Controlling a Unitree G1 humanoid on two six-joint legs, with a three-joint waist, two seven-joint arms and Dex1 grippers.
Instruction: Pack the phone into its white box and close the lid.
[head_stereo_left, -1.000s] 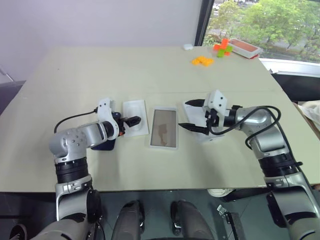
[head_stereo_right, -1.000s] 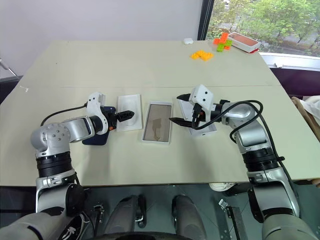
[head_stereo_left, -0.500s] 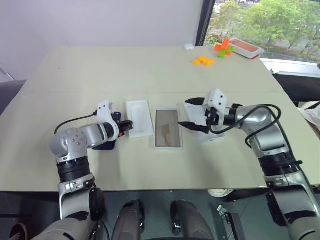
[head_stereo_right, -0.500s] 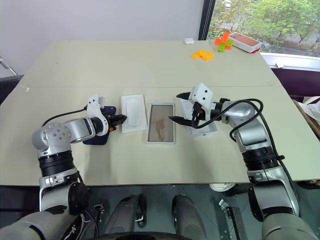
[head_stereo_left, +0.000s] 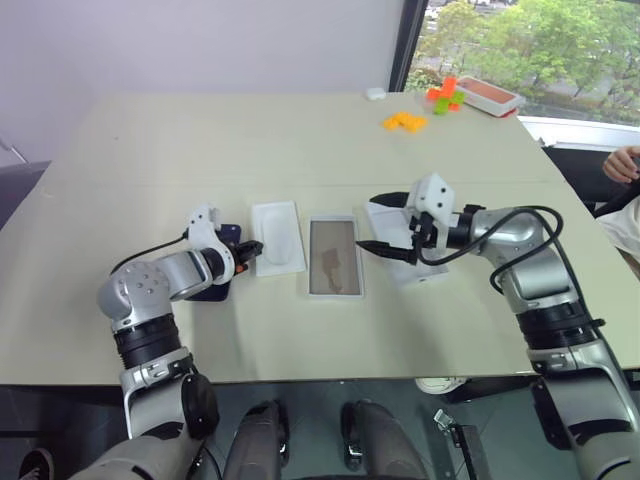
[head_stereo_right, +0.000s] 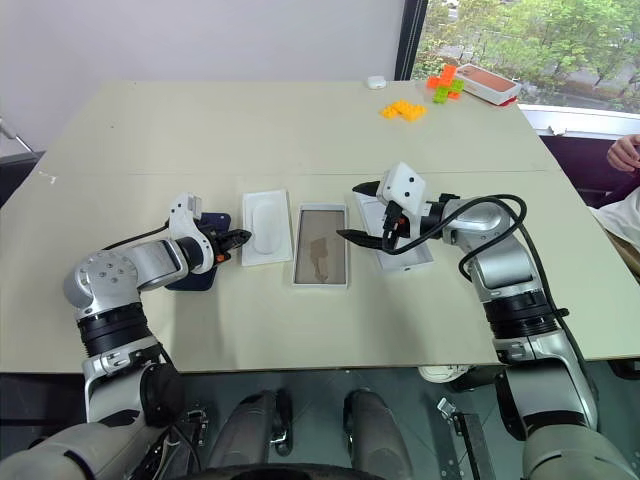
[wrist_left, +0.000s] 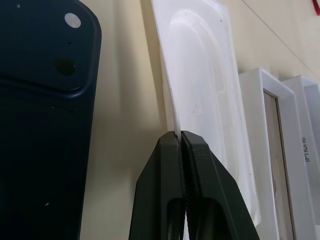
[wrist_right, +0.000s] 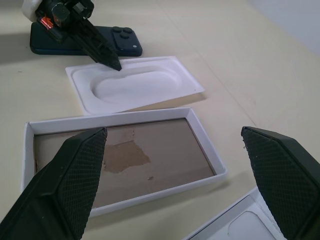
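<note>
My left claw (wrist_left: 180, 137) is pinched on the insert's (head_stereo_left: 279, 236) edge, blocking the gap beside the phone (wrist_left: 40, 100). White box (head_stereo_left: 333, 257) top is unobstructed. Right claw (head_stereo_left: 385, 224) hangs spread over the lid (head_stereo_left: 405, 245). Far desk (head_stereo_left: 250, 140) bare up to the bricks (head_stereo_left: 405, 122).

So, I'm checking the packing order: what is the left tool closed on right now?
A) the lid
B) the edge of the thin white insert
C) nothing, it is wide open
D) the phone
B: the left tool is shut on the near edge of the thin white insert, while the phone lies untouched beside it.
</note>
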